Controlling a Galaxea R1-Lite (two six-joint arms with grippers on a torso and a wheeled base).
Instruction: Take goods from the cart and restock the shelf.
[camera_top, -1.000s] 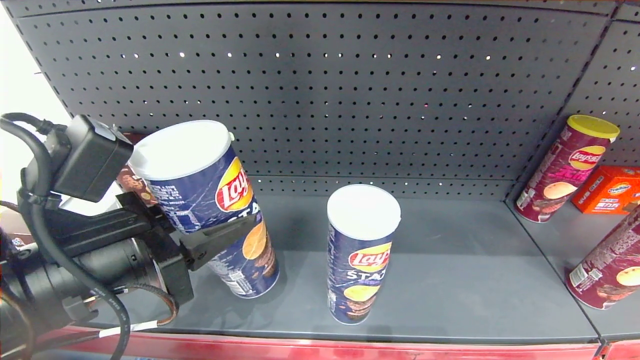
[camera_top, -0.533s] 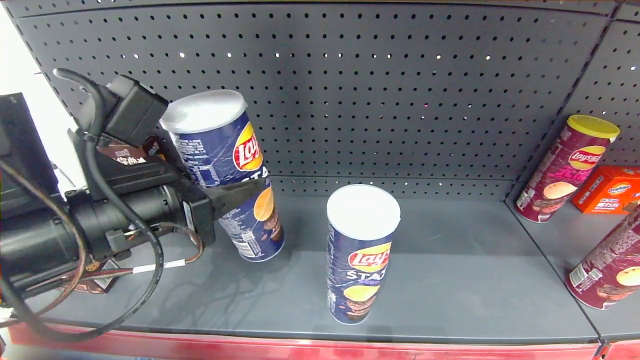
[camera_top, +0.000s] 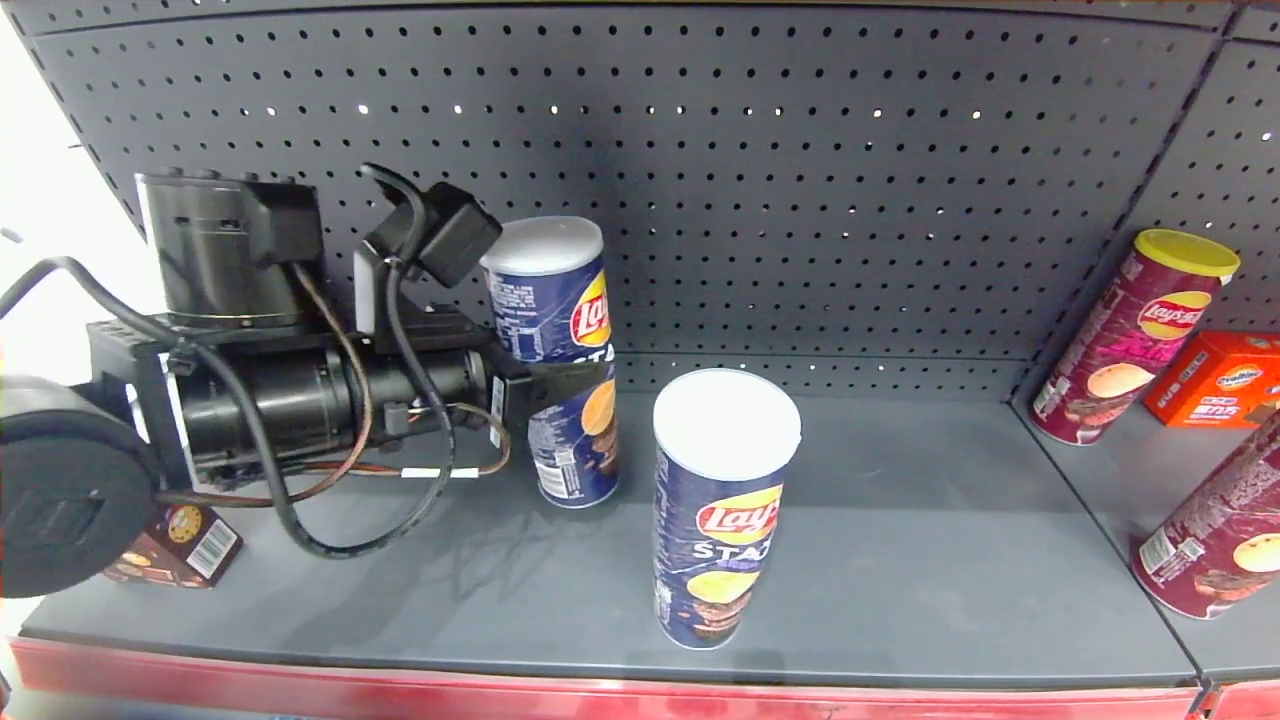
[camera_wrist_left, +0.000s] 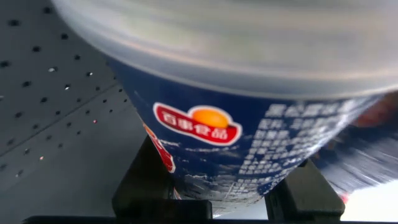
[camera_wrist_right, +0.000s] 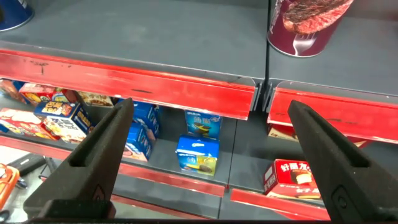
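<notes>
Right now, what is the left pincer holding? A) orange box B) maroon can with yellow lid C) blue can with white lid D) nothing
C: in the head view the left pincer is shut around the middle of the blue can with the white lid, above the shelf.

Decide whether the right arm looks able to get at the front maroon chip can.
Probably yes: the right gripper is open and empty, the maroon chip can stands by the red shelf edge with nothing before it; the gripper must rise first.
</notes>
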